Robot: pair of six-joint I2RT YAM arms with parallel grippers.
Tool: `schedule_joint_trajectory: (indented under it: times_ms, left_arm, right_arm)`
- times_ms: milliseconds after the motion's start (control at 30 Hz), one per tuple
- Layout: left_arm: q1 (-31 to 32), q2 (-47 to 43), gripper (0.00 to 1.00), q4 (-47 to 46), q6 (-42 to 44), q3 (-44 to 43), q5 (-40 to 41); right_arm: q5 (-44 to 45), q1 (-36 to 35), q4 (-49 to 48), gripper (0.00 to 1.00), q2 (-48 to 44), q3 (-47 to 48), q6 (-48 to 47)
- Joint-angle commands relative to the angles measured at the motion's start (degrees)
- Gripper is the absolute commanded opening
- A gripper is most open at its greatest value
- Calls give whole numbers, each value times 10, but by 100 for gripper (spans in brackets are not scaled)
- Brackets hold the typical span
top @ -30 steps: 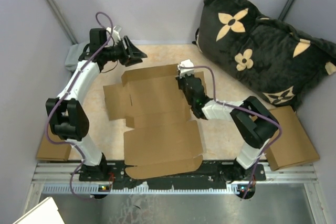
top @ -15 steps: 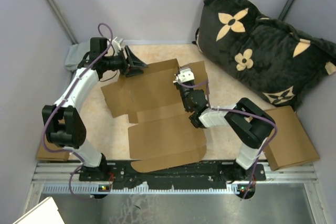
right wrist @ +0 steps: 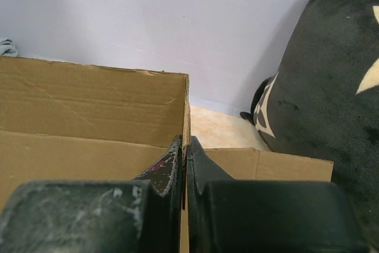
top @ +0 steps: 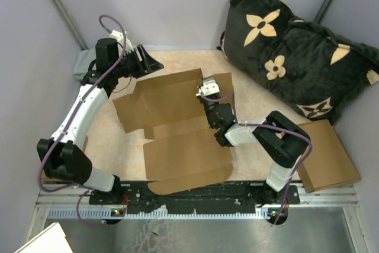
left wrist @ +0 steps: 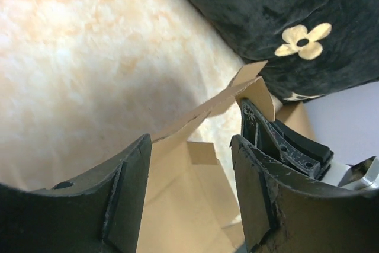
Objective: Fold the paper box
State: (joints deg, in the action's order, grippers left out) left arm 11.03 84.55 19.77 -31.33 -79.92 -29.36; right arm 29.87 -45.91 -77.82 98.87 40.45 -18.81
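The paper box [top: 177,140] is a flat die-cut sheet in the middle of the table [top: 260,96], its near flap reaching the rail at the arm bases. The far panel tilts up off the surface. The right gripper [top: 208,90] is clamped on that panel's right end. In the right wrist view, the right gripper [right wrist: 185,149] is pinched tight on the upright cardboard edge of the paper box [right wrist: 89,111].

The left gripper [top: 153,62] sits just beyond the sheet's far-left corner, near the back wall. In its own camera the left gripper [left wrist: 190,149] is spread wide and grasping nothing, with the paper box [left wrist: 183,217] showing past the gap.

Room is tight on the far right, where the black flowered pillow [top: 296,51] fills the corner. A strip of bare table lies between it and the sheet's right edge. A ready-made brown box [top: 328,155] lies near right beside the right arm's elbow, and a small cardboard piece [top: 59,170] lies near left by the wall.

Against half a second ago, the left gripper has backed off towards the far wall and its elbow has swung nearer and further left. The right gripper and raised panel have barely shifted.
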Motion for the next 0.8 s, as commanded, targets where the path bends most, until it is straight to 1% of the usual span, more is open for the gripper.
schedule_joint_trajectory:
  times_ms: [0, 100, 167, 200, 300, 367, 500, 600, 767]
  left_arm:
    - [2, 5, 64, -18, 65, -19, 44]
    - [4, 36, 65, 14, 49, -49, 8]
    - [8, 35, 67, 24, 88, -60, 8]
    - [12, 26, 68, 13, 116, -54, 17]
    - [14, -14, 72, -91, 187, 15, 9]
    - [14, -33, 72, -154, 230, 67, -20]
    - [15, -55, 70, -227, 242, 133, -70]
    - [26, -57, 68, -220, 280, 151, -82]
    - [54, -52, 66, -173, 361, 151, -54]
  right_arm:
    - [0, -7, -42, 0, -12, -5, 8]
    - [1, -7, -49, 0, -12, -11, 3]
    - [-1, -7, -50, 0, -12, -14, 4]
    - [-2, -7, -49, 0, -13, -15, 6]
    - [-11, -7, -45, 0, -15, -21, 20]
    - [-18, -7, -40, 0, -17, -25, 32]
    - [-22, -8, -27, 0, -22, -25, 45]
    - [-27, -8, -18, 0, -24, -25, 46]
    - [-31, -8, -8, 0, -26, -24, 48]
